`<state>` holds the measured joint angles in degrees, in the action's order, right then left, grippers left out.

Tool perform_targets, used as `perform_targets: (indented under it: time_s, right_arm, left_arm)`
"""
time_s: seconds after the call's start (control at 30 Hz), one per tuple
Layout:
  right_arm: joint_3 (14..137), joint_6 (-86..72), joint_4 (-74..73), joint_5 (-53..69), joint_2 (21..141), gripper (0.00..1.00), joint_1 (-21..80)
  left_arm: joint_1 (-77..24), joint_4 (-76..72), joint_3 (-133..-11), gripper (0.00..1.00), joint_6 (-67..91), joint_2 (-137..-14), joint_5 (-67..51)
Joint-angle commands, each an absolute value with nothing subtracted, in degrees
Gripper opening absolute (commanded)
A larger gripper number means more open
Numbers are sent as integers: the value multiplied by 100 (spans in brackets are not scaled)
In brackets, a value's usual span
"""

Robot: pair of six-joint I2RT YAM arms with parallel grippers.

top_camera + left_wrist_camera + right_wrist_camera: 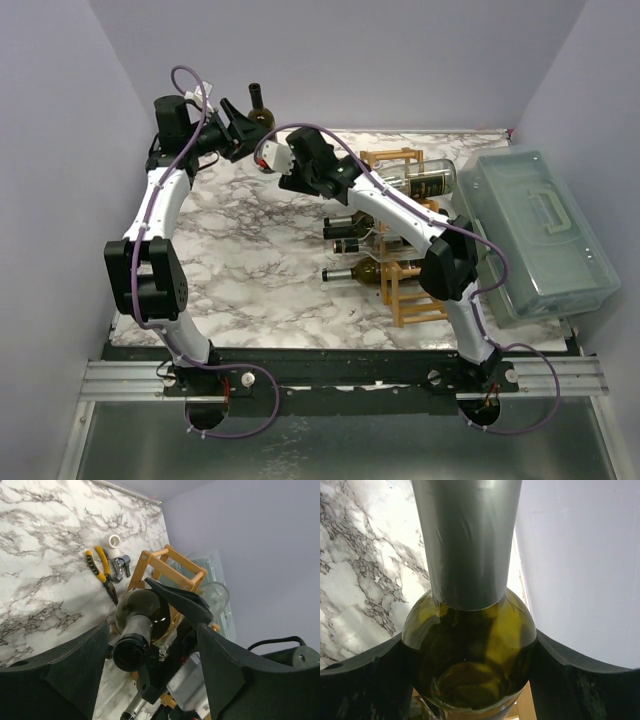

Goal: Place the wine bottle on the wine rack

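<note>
The wine bottle [259, 104], dark green glass with a grey foil neck, is held in the air near the back wall, left of the wine rack [402, 282]. My right gripper [272, 150] is shut on the bottle's shoulder [470, 645], with a finger against each side. My left gripper [237, 128] is open. Its fingers [65, 670] stand wide on either side of the bottle's neck [134, 630] without touching it. The light wooden rack also shows behind the bottle in the left wrist view [172, 572].
Several bottles lie in the rack, among them a clear one on top [422, 184] and dark ones lower down [352, 230]. A translucent lidded box [540, 235] stands right of the rack. Yellow-handled pliers [102, 572] and a white roll [114, 541] lie on the marble table [235, 260].
</note>
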<state>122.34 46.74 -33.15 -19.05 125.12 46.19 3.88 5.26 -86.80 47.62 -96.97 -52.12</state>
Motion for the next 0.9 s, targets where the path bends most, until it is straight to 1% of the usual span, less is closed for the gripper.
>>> perform_targets:
  time_s: [0.0, 0.07, 0.13, 0.2, 0.23, 0.3, 0.33, 0.4, 0.5, 0.67, 0.77, 0.87]
  right_arm:
    - [12244, 4812, -3042, -2079, 12340, 0, 4509]
    - [12220, 4799, -3060, -2090, 12306, 1, 4500]
    - [12218, 4780, -3091, -2084, 12270, 1, 4506]
    - [12202, 4765, -3093, -2037, 12219, 0, 4508]
    - [12199, 4771, -3097, -2024, 12204, 0, 4509]
    - [12208, 4801, -3087, -2011, 12183, 1, 4507]
    - [12221, 4814, -3078, -2010, 12194, 1, 4500]
    - [12240, 4823, -3092, -1982, 12189, 0, 4508]
    - [12235, 4817, -3061, -1956, 12198, 1, 4503]
    - [12298, 4741, -3067, -1853, 12230, 1, 4509]
    - [12312, 4743, -3081, -1830, 12238, 1, 4511]
    - [12323, 4754, -3116, -1821, 12231, 1, 4509]
  left_arm:
    - [151, 396, -8831, 71, 4760, -9971, -5460]
    - [154, 403, -8706, 69, 4731, -9970, -5411]
    - [171, 444, -8595, 64, 4685, -9956, -5313]
    - [202, 466, -8514, 63, 4704, -9948, -5219]
    - [210, 466, -8497, 64, 4709, -9949, -5212]
    - [228, 466, -8507, 72, 4702, -9992, -5282]
    - [237, 466, -8516, 75, 4693, -10020, -5334]
    - [246, 466, -8517, 74, 4682, -10054, -5440]
    - [236, 466, -8467, 66, 4670, -10102, -5485]
    - [203, 466, -8502, 42, 4667, -10275, -5457]
    - [157, 466, -8502, 40, 4587, -10274, -5476]
    - [76, 513, -8436, 43, 4463, -10235, -5420]
